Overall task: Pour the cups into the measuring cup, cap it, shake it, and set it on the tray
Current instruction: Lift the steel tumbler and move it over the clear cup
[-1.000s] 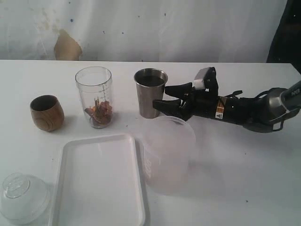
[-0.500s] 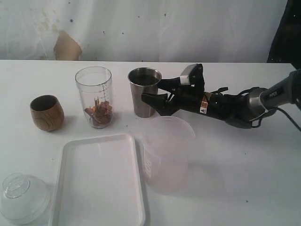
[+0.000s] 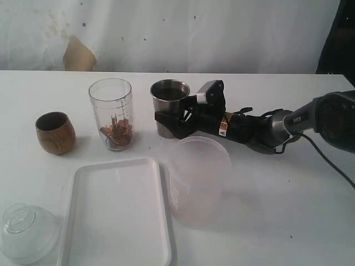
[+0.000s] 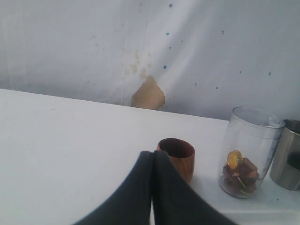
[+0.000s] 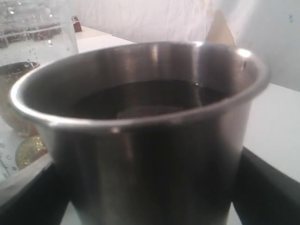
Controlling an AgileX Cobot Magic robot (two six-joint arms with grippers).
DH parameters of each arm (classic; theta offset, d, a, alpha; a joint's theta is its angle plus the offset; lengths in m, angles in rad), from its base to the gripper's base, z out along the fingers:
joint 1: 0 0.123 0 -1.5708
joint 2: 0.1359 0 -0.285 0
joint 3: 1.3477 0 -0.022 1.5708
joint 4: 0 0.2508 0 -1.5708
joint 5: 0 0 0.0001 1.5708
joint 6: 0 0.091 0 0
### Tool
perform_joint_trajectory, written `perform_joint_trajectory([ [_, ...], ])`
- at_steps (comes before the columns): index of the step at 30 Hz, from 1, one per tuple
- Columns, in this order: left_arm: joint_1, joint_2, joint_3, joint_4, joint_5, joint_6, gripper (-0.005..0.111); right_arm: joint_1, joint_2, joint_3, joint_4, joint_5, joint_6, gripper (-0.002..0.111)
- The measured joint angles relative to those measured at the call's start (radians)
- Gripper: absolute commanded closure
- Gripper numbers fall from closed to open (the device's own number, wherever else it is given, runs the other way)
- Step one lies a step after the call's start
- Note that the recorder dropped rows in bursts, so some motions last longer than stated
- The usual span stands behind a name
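Observation:
The steel tumbler [image 3: 169, 98] stands upright behind the middle of the table, with dark liquid inside [image 5: 150, 101]. My right gripper [image 3: 168, 117] is open, one finger [image 5: 269, 190] on each side of the tumbler's lower body with thin gaps showing. To its left stands the clear measuring cup [image 3: 111, 113], holding brown pieces and a yellow slice [image 4: 234, 159]. The wooden cup [image 3: 55, 133] sits farther left. The white tray [image 3: 116, 210] lies at the front. My left gripper [image 4: 152, 153] is shut and empty, hovering in front of the wooden cup [image 4: 180, 157]; the exterior view does not show it.
A frosted translucent tub [image 3: 198, 180] stands just in front of the right arm, beside the tray's right edge. A clear domed lid [image 3: 25, 231] rests at the front left corner. A white wall runs along the back.
My right gripper has slid left, and its fingers now straddle the steel tumbler. The tumbler stands slightly farther left than a second ago. The left side is unchanged.

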Motion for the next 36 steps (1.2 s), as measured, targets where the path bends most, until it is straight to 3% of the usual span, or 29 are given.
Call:
perform_joint_trajectory([
  [4, 0.000, 0.000, 0.000, 0.000, 0.000, 0.000, 0.107, 0.006, 0.008, -0.004, 0.023, 0.006, 0.000, 0.046],
  [11, 0.000, 0.000, 0.000, -0.002, -0.004, 0.000, 0.107, 0.006, 0.004, -0.004, 0.028, 0.014, 0.000, 0.105],
  [12, 0.000, 0.000, 0.000, -0.002, -0.004, 0.000, 0.107, 0.006, -0.001, -0.004, 0.022, 0.025, 0.000, 0.108],
  [29, 0.000, 0.000, 0.000, -0.004, -0.006, 0.000, 0.107, 0.006, -0.222, -0.004, -0.146, 0.315, 0.256, 0.108],
  [36, 0.000, 0.000, 0.000, -0.006, -0.006, 0.000, 0.107, 0.075, -0.333, -0.004, -0.195, 0.521, 0.289, 0.108],
])
